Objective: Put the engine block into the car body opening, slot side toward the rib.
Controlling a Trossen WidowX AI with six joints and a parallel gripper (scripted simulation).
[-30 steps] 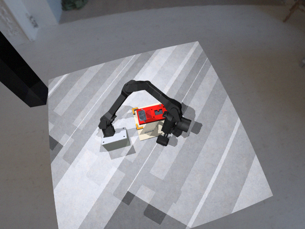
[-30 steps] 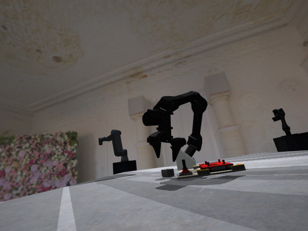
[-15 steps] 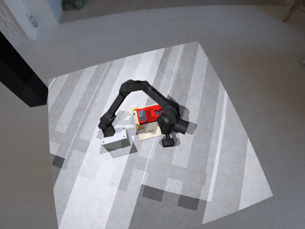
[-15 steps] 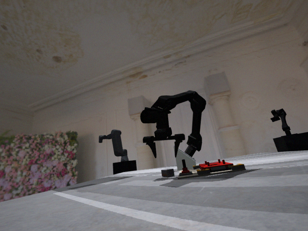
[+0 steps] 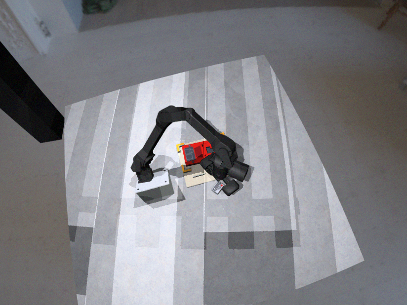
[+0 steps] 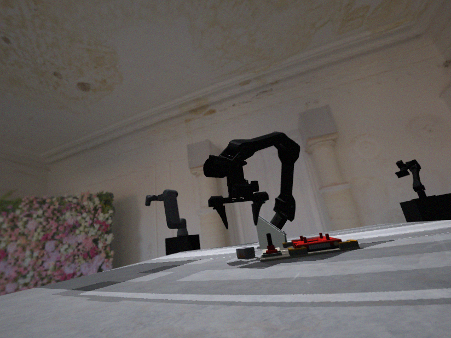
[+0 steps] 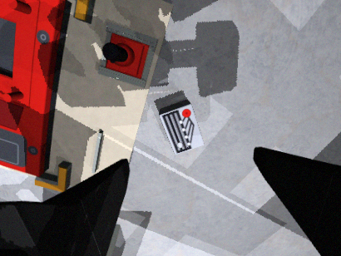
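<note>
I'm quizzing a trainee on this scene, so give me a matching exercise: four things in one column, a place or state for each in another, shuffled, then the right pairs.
Things:
1. engine block
2. car body
3. gripper
4. black lever

Place or state:
A. standing in a red square socket on the board
B. lying on the striped surface, off the board
C. red, sitting between orange corner brackets
D. up in the air, jaws wide apart, holding nothing

Pairs: 1-B, 2-C, 3-D, 4-A
</note>
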